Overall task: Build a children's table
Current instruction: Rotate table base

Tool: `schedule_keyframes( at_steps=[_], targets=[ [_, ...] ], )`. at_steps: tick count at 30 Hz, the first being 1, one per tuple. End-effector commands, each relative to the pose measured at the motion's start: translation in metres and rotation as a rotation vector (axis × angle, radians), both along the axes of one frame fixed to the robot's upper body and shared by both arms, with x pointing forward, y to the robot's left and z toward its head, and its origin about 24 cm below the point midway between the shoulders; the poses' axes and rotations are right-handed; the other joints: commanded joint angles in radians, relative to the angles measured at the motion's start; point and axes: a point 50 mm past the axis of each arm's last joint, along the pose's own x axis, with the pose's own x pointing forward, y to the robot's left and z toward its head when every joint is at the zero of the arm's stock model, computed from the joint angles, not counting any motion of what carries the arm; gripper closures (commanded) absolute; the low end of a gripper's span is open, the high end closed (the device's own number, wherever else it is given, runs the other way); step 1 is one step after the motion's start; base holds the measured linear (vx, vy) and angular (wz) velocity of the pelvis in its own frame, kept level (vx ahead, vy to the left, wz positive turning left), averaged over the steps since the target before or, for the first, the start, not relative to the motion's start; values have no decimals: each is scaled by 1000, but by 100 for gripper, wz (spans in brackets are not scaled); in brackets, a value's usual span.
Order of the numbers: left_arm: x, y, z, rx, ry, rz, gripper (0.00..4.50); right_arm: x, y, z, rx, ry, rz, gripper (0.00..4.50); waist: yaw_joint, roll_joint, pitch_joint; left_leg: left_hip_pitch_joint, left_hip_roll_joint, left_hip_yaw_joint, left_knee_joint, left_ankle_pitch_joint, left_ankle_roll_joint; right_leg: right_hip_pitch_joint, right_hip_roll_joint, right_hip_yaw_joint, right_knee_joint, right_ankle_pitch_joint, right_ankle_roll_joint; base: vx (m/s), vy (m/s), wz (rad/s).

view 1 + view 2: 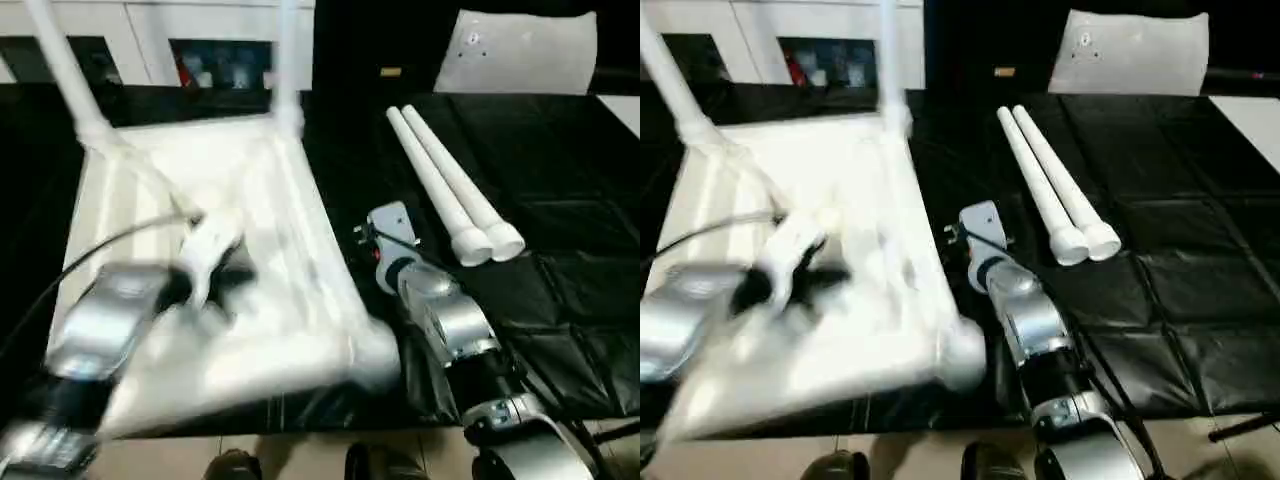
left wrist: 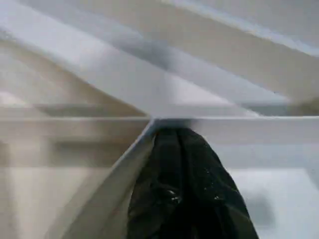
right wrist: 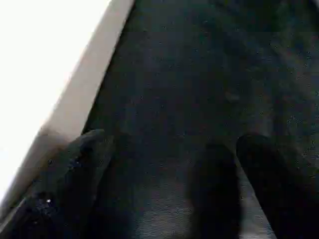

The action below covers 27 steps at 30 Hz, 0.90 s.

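The children's table top [image 1: 275, 165] lies upside down on the black mat, ribbed underside up. Two white legs [image 1: 60, 70] [image 1: 288, 60] stand in its far corner sockets. Two loose white legs [image 1: 440, 185] lie side by side on the mat to its right. My left gripper [image 2: 172, 137] is shut, with its black tips gripping a rib of the underside. My right gripper [image 3: 169, 164] hangs open just above the mat, close beside the top's right edge [image 3: 84, 94], holding nothing.
A white cabinet [image 1: 140, 40] with dark compartments stands behind the table top. A white bag [image 1: 520, 50] lies at the back right. The black mat [image 1: 560, 200] stretches right of the loose legs. Its near edge meets the floor [image 1: 300, 455].
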Motion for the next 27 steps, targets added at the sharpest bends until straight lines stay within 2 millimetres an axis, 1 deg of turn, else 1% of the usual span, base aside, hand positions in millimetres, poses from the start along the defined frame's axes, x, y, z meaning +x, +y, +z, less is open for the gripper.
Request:
schedule_keyframes(
  at_steps=[1,2,3,4,5,6,7,8,9,10,11,12,13,14,15,16,17,18,19,20,21,22,23,24,25,27],
  targets=[
    [13,-5,17,-1,-136,36,447,6,1,13,9,-63,10,0,2,18,-77,5,13,-5,-67,-183,-7,72,-59,45,-73,-232,-157,0,0,0],
    [15,-5,18,2,-149,45,447,9,-2,17,3,-81,3,0,2,20,-79,7,13,-5,-65,-179,-8,70,-58,45,-71,-219,-158,0,0,0],
    [17,-6,19,-1,-161,54,447,12,-6,23,-3,-105,-12,0,1,20,-79,5,13,-5,-65,-173,-5,71,-58,45,-69,-207,-163,0,0,0],
    [17,-8,20,-25,-167,63,447,19,-13,32,-22,-137,-54,0,1,24,-77,3,14,-5,-64,-162,-5,72,-59,45,-66,-185,-173,0,0,0],
    [17,-9,21,-32,-166,65,447,20,-15,34,-27,-145,-67,0,-1,20,-79,5,14,-3,-62,-159,-2,71,-57,44,-64,-172,-182,0,0,0],
    [16,-9,22,-37,-173,62,447,22,-18,36,-37,-146,-76,0,-1,19,-78,4,13,-3,-62,-157,2,71,-58,45,-64,-169,-185,0,0,0],
    [11,-13,28,-59,-198,19,447,32,-29,47,-48,-124,-114,0,0,29,-76,6,13,-3,-62,-154,4,69,-57,44,-63,-167,-190,0,0,0],
    [7,-16,30,-74,-209,-15,447,36,-34,50,-71,-100,-130,0,-3,25,-77,6,15,-3,-61,-155,6,71,-57,44,-62,-158,-196,0,0,0],
    [7,-16,30,-74,-209,-15,447,36,-34,50,-71,-100,-130,0,-3,26,-77,5,16,-4,-62,-152,5,73,-57,43,-58,-148,-206,0,0,0],
    [3,-18,31,-90,-204,-47,447,39,-38,53,-80,-82,-144,0,-1,25,-73,6,13,2,-59,-158,12,69,-54,45,-61,-143,-212,0,0,0],
    [-4,-21,32,-98,-197,-90,447,43,-43,56,-72,-65,-150,0,-1,27,-74,6,13,0,-59,-156,12,70,-55,44,-59,-142,-216,0,0,0],
    [-7,-22,32,-102,-194,-116,428,45,-46,57,-62,-56,-152,0,-1,28,-75,7,17,0,-60,-159,12,71,-58,44,-58,-142,-223,0,0,0],
    [-15,-25,34,-119,-182,-158,416,48,-52,58,-69,-40,-159,0,0,25,-71,5,17,2,-61,-162,15,68,-57,43,-61,-146,-227,0,0,0],
    [-27,-30,35,-142,-169,-224,408,53,-61,58,-94,-23,-184,0,-1,26,-69,4,16,2,-61,-169,16,69,-56,43,-62,-155,-231,0,0,0],
    [-34,-33,37,-156,-161,-271,408,55,-66,57,-107,-3,-199,0,-1,26,-72,6,19,1,-60,-171,13,69,-59,42,-57,-161,-239,0,0,0],
    [-42,-36,39,-167,-151,-316,396,57,-71,57,-118,14,-211,0,-2,27,-71,6,20,1,-60,-177,10,67,-61,42,-56,-167,-245,0,0,0],
    [-44,-37,39,-168,-148,-331,385,57,-72,57,-119,18,-215,0,-2,27,-69,7,19,3,-60,-184,11,64,-58,42,-60,-176,-244,0,0,0],
    [-49,-39,40,-169,-142,-362,385,58,-75,57,-120,27,-226,0,-2,24,-65,6,17,5,-60,-194,14,64,-56,41,-61,-196,-237,0,0,0],
    [-57,-42,40,-167,-115,-404,371,60,-81,56,-135,49,-241,0,-3,24,-63,8,17,5,-59,-208,15,62,-56,41,-65,-222,-228,0,0,0],
    [-59,-42,40,-165,-103,-410,366,60,-83,55,-144,58,-244,0,-5,22,-65,7,18,5,-59,-211,12,64,-57,40,-62,-231,-228,0,0,0],
    [-61,-42,40,-163,-97,-414,353,61,-85,54,-156,63,-248,0,-5,22,-63,6,17,4,-60,-212,14,64,-56,40,-64,-244,-223,0,0,0],
    [-62,-42,41,-164,-92,-418,353,61,-87,54,-165,69,-255,0,-6,21,-60,5,16,5,-59,-217,13,62,-56,41,-68,-267,-214,0,0,0],
    [-64,-42,41,-169,-87,-422,342,61,-88,53,-169,78,-263,0,-6,23,-61,6,16,5,-58,-216,9,61,-56,41,-68,-276,-210,0,0,0],
    [-66,-43,42,-176,-84,-429,334,61,-90,52,-177,97,-267,0,-6,22,-60,4,15,5,-59,-214,9,63,-55,40,-69,-278,-206,0,0,0],
    [-68,-45,43,-182,-79,-440,329,61,-91,51,-177,120,-273,0,-8,22,-62,4,16,4,-59,-209,6,64,-56,40,-64,-271,-209,0,0,0],
    [-72,-47,45,-182,-74,-456,323,61,-91,49,-171,146,-258,0,-10,24,-63,3,17,3,-58,-208,9,63,-55,39,-64,-259,-215,0,0,0]
  ],
)
